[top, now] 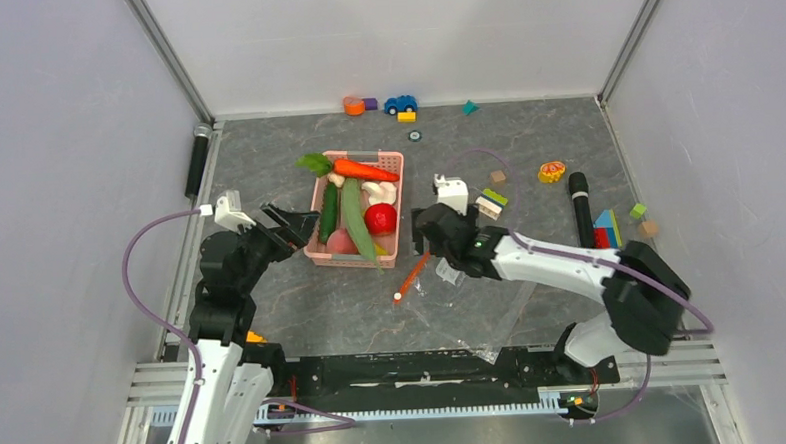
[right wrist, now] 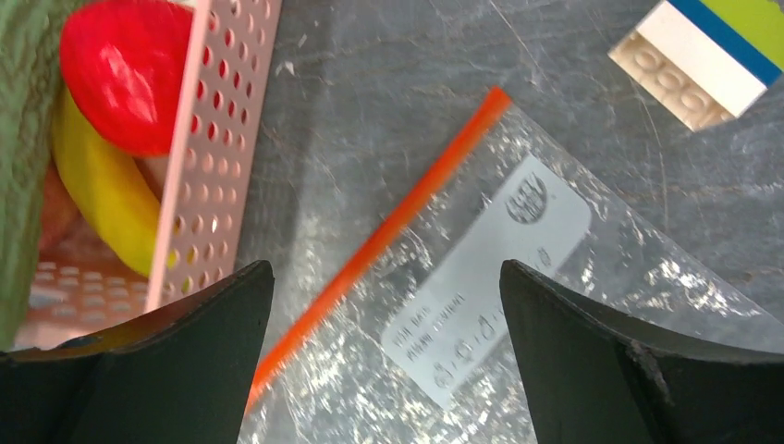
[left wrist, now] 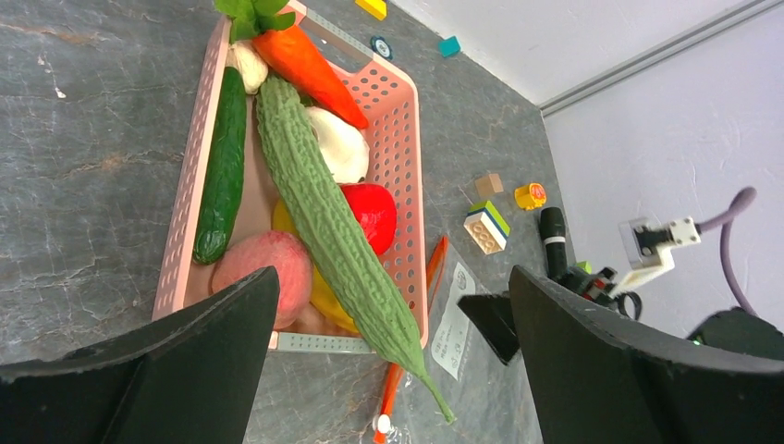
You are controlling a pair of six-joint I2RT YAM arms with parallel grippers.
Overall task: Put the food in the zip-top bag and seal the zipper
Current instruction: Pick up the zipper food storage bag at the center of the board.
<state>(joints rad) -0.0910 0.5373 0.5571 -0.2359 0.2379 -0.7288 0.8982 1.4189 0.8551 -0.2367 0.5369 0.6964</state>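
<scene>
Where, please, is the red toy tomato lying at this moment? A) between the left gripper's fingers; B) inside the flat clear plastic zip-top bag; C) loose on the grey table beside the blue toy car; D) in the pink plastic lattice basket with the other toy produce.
D: the red toy tomato lies in the pink plastic lattice basket among the other produce; the flat clear zip-top bag lies empty beside it.

Pink perforated plastic basket (top: 390, 164) sits mid-table on my dark grey marbled tabletop (top: 273, 307). Along the back wall I see an orange toy piece (top: 353, 106), a small purple block (top: 370, 104), a blue toy car (top: 399, 104) above a yellow block (top: 406, 116), and a teal block (top: 470, 107). A white brick with green-and-blue top (right wrist: 698, 55) lies right of the basket. Yellow toy piece (top: 551, 171) and black cylinder (top: 579, 204) further right.
</scene>
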